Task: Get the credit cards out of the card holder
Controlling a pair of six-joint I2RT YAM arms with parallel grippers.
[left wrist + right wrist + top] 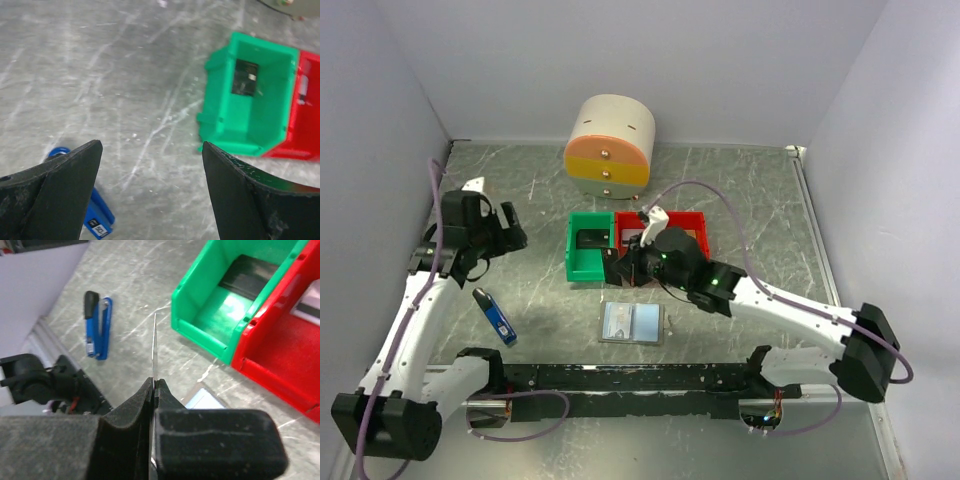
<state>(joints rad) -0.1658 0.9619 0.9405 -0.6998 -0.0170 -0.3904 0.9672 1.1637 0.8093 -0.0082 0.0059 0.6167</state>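
The card holder (pixel 633 323) lies open on the table, its pale blue inner pockets facing up; a corner of it shows in the right wrist view (pixel 202 396). My right gripper (pixel 618 268) hovers above and behind it, by the green bin's front. In the right wrist view the right gripper (pixel 155 383) is shut on a thin credit card (pixel 154 345), seen edge-on and standing up from the jaws. A black card (pixel 592 240) lies in the green bin. My left gripper (pixel 510 235) is open and empty at the left; in the left wrist view (pixel 150 170) only bare table shows between its fingers.
A green bin (pixel 578 262) and a red bin (pixel 698 222) stand side by side behind the holder. A blue-and-black stick-shaped object (pixel 495 315) lies at the left. A round wooden drawer unit (pixel 610 145) stands at the back. Walls close in both sides.
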